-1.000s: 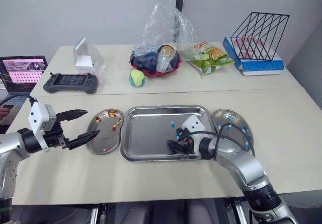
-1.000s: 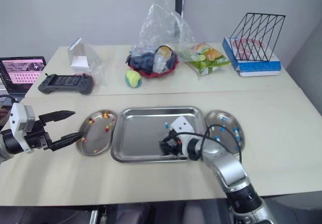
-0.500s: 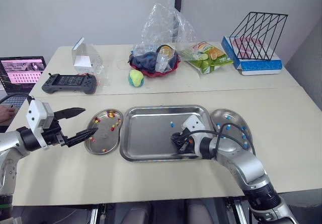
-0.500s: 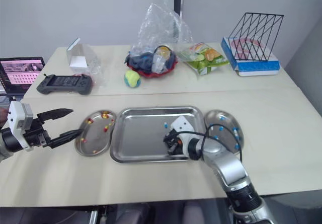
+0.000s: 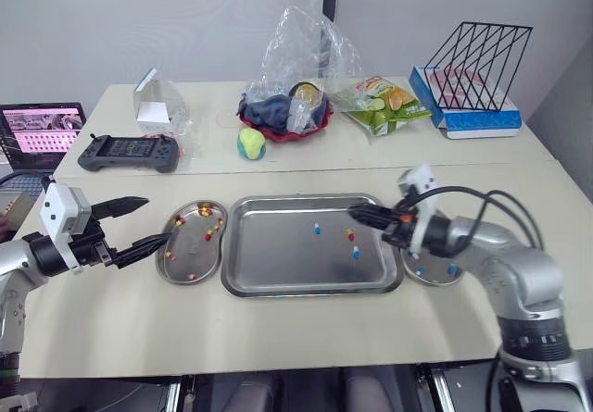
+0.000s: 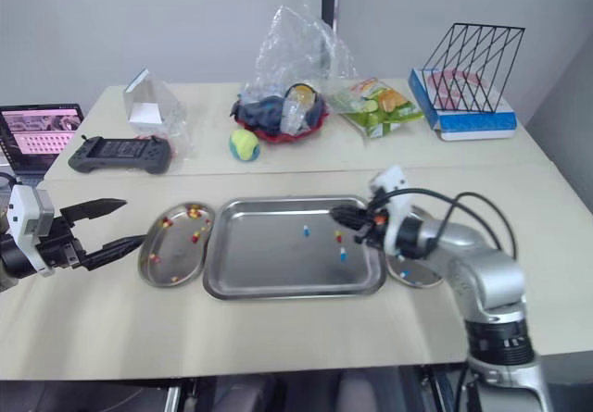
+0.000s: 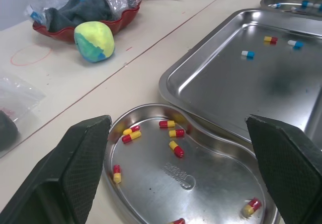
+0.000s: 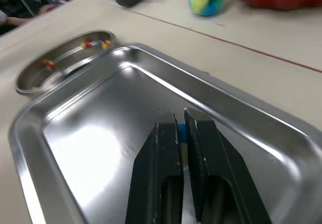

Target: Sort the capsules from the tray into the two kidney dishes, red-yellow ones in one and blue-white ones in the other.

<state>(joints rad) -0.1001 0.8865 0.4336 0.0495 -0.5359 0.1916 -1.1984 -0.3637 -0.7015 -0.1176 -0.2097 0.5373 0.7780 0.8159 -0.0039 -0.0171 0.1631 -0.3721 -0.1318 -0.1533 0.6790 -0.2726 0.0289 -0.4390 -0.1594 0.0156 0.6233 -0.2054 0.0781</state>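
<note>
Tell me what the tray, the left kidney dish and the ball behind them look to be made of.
Tray looks like stainless steel, shiny: it mirrors light and has a rolled rim. Left kidney dish: the same bright metal, with a stamped mark in its floor. Ball: probably foam or soft rubber; matt, mottled yellow, green and blue.

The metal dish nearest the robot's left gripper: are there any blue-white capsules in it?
No, the capsules lying in that dish are all red and yellow.
</note>
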